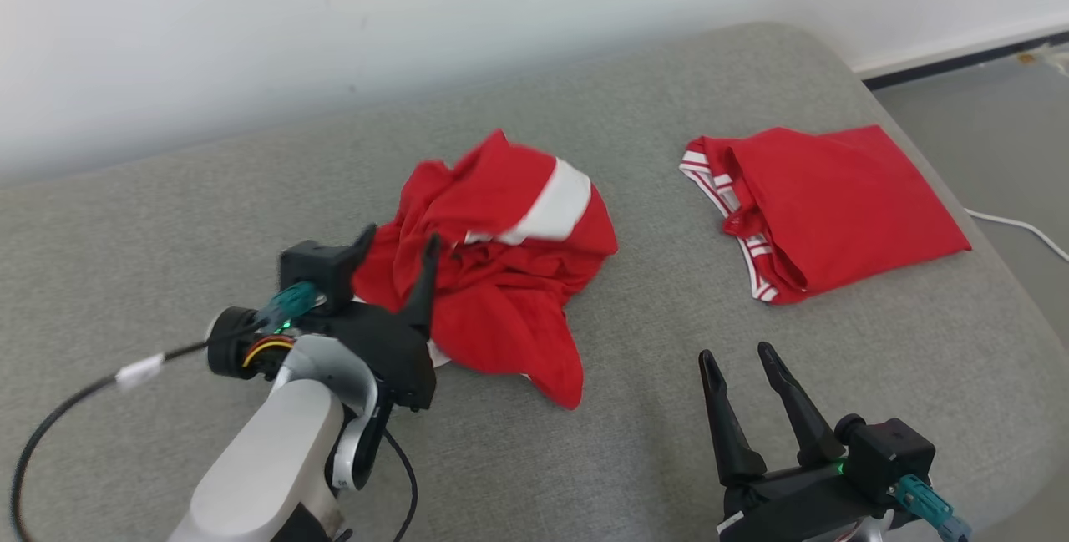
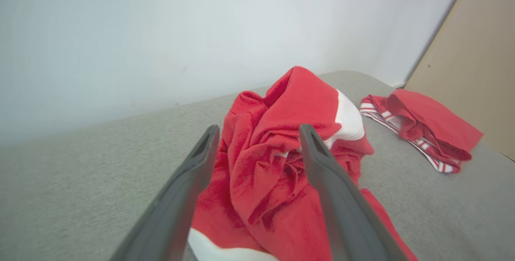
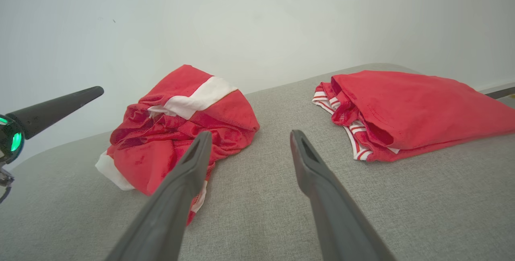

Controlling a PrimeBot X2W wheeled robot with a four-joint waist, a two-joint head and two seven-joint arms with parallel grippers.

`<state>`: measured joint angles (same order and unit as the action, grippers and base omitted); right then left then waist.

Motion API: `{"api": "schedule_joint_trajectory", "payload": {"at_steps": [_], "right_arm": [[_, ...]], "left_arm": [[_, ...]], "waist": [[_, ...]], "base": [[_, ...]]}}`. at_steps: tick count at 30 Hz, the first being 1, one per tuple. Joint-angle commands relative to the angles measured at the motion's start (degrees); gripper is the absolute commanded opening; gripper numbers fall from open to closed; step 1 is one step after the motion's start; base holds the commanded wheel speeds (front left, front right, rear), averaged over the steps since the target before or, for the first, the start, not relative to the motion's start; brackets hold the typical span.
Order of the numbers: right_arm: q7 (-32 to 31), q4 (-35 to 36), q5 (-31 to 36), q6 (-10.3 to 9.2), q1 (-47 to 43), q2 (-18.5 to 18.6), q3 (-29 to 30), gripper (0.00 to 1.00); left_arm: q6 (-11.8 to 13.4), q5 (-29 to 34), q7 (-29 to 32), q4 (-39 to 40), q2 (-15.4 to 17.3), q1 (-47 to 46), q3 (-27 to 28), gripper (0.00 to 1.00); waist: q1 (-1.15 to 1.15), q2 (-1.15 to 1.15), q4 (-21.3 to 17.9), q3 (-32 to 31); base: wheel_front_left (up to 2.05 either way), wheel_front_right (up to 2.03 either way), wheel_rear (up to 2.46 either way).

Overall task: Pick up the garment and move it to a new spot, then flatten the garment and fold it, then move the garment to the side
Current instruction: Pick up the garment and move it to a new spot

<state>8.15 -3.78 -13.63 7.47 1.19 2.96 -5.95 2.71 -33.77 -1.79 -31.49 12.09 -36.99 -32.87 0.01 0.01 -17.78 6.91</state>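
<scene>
The garment (image 1: 501,275) is a red piece with white bands, lying crumpled in a heap on the grey padded surface (image 1: 167,216). My left gripper (image 1: 399,235) hangs open over the heap's left edge, gripping no cloth. In the left wrist view its gripper (image 2: 259,128) frames the garment (image 2: 273,164) between two spread fingers. My right gripper (image 1: 737,352) stands open at the lower right, apart from the cloth. In the right wrist view that gripper (image 3: 250,133) points at bare grey fabric, with the garment (image 3: 181,132) to its left.
A second red garment (image 1: 835,200) with striped trim lies folded at the right of the surface, near its edge. Beyond that edge is floor with a white cable (image 1: 1019,229). A pale wall (image 1: 334,24) runs along the back.
</scene>
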Motion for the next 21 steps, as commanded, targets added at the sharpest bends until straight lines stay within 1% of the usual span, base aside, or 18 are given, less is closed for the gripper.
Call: {"api": "schedule_joint_trajectory", "payload": {"at_steps": [1,3,6,8,9,10,12,15,18,21], "right_arm": [[0.1,0.0,-0.1,0.03,-0.3,-0.2,0.1,1.0],[0.1,-0.1,-0.1,0.03,-0.8,-0.2,0.3,1.0],[0.0,-0.1,-0.1,0.03,-1.4,-0.2,0.7,1.0],[0.1,-0.1,-0.1,0.03,-1.7,-0.2,1.0,1.0],[0.3,-0.2,-0.3,0.03,-2.1,-0.2,1.4,1.0],[0.4,-0.2,-0.2,0.03,-2.3,-0.2,1.4,1.0],[0.6,-0.3,-0.2,0.03,-2.6,-0.2,1.9,1.0],[1.0,-0.6,0.0,0.03,-2.9,-0.2,2.8,1.0],[1.2,-1.1,0.3,0.03,-3.3,-0.2,3.8,1.0],[1.5,-1.3,0.7,0.03,-3.7,-0.2,4.6,1.0]], "left_arm": [[0.7,0.5,-1.9,0.5,0.0,1.3,0.7,1.0],[2.0,-0.3,-5.6,1.7,0.0,3.2,2.3,1.0],[3.9,-1.1,-10.7,5.1,0.8,6.9,5.1,1.0],[4.9,-0.6,-12.6,8.7,1.6,10.6,7.1,1.0],[6.0,0.9,-13.3,12.9,2.6,14.8,8.7,1.0],[6.2,1.7,-13.4,15.3,2.9,16.7,9.7,1.0],[6.4,4.2,-13.4,20.5,3.4,21.2,11.6,1.0],[6.4,7.9,-13.4,26.5,3.2,28.1,14.3,1.0],[6.8,10.8,-13.4,30.8,1.9,34.3,16.4,1.0],[6.0,12.7,-13.4,33.6,0.3,39.5,18.7,1.0]], "waist": [[-0.01,-0.01,1.4,-1.2],[-0.01,-0.01,2.4,-1.9],[-0.01,-0.01,4.0,-2.8],[-0.01,-0.01,5.1,-3.3],[-0.01,-0.01,6.2,-3.8],[-0.01,-0.01,6.7,-4.0],[-0.01,-0.01,7.9,-4.3],[-0.01,-0.01,9.6,-4.6],[-0.01,-0.01,11.1,-5.1],[-0.01,-0.01,12.4,-5.4]], "base": [[0.0,0.0,0.0],[0.0,0.0,0.0],[0.0,0.0,0.0],[0.0,0.0,0.0],[0.0,0.0,0.0],[0.0,0.0,0.0],[0.0,0.0,0.0],[0.0,0.0,0.0],[0.0,0.0,0.0],[0.0,0.0,0.0]]}}
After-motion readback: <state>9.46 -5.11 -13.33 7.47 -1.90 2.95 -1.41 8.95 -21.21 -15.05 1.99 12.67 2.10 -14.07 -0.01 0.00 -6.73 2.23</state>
